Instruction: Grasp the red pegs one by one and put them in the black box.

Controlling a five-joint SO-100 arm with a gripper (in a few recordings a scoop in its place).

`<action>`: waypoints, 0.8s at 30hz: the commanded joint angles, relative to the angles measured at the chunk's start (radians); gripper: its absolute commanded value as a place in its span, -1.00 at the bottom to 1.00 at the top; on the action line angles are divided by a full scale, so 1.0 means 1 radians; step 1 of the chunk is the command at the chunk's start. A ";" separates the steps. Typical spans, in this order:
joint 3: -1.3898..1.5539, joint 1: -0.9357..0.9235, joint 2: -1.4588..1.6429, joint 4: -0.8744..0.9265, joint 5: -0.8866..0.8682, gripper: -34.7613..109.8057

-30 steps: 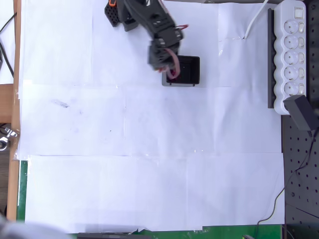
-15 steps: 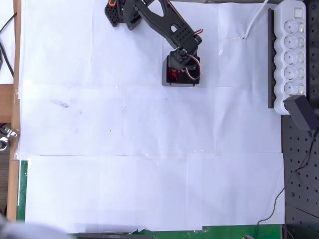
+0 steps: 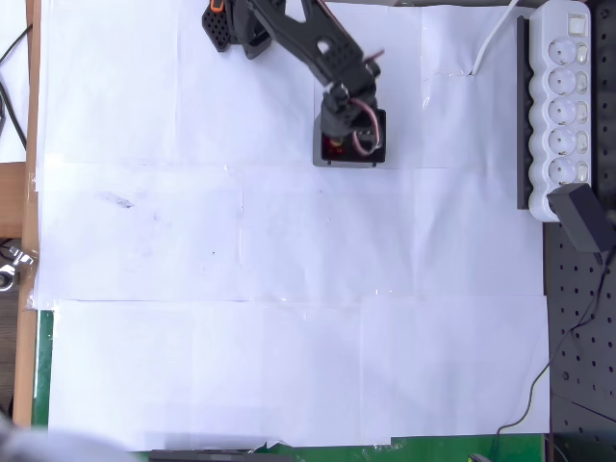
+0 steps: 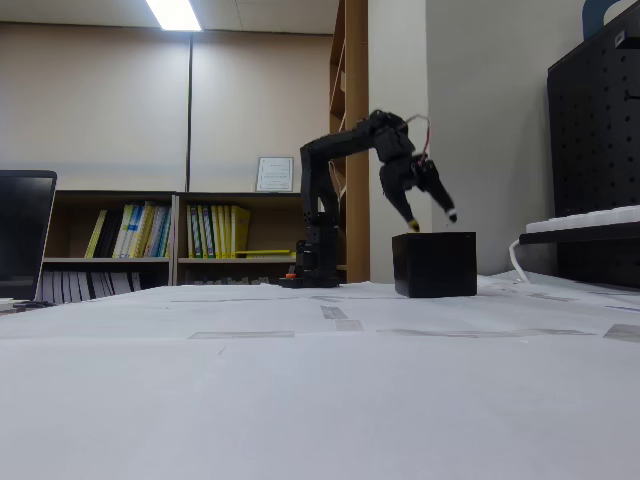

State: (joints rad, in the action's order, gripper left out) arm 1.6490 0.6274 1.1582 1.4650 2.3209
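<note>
The end effector [image 4: 432, 221] hangs just above the black box [image 4: 434, 264] – its two fingers spread apart, holding nothing. Red pegs [image 3: 334, 147] lie inside the box on the white tabletop [image 3: 289, 289].

black box [image 3: 377, 154] mostly under the gripper [image 3: 345, 130], red pegs [image 3: 334, 147] half hidden (count unclear)

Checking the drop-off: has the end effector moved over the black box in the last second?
Yes. In the overhead view the end effector moved right from the black box's left edge to above its opening.
</note>
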 commanded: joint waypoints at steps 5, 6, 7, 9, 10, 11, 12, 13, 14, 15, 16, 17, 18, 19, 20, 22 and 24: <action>-0.287 -0.402 -0.380 -0.153 -0.307 -0.17; -0.368 -0.442 -0.434 -0.186 -0.350 -0.17; -0.439 -0.471 -0.485 -0.198 -0.400 -0.19; -0.581 -0.523 -0.589 -0.241 -0.482 -0.26; -0.657 -0.545 -0.640 -0.276 -0.502 -0.33; -0.732 -0.560 -0.690 -0.310 -0.512 -0.40; -0.807 -0.571 -0.742 -0.337 -0.523 -0.47; -0.879 -0.583 -0.796 -0.357 -0.531 -0.52; -0.948 -0.594 -0.847 -0.371 -0.534 -0.52; -1.014 -0.604 -0.896 -0.382 -0.537 -0.52; -1.078 -0.614 -0.939 -0.393 -0.546 -0.52; -1.146 -0.624 -0.983 -0.402 -0.557 -0.52; -1.212 -0.630 -1.025 -0.416 -0.561 -0.52; -1.279 -0.635 -1.071 -0.425 -0.566 -0.52; -1.342 -0.638 -1.120 -0.430 -0.574 -0.52; -1.443 -0.638 -1.193 -0.431 -0.591 -0.52; -1.511 -0.638 -1.218 -0.440 -0.601 -0.52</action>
State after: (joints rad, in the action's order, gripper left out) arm 0.1749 0.0107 0.0245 1.0400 1.7257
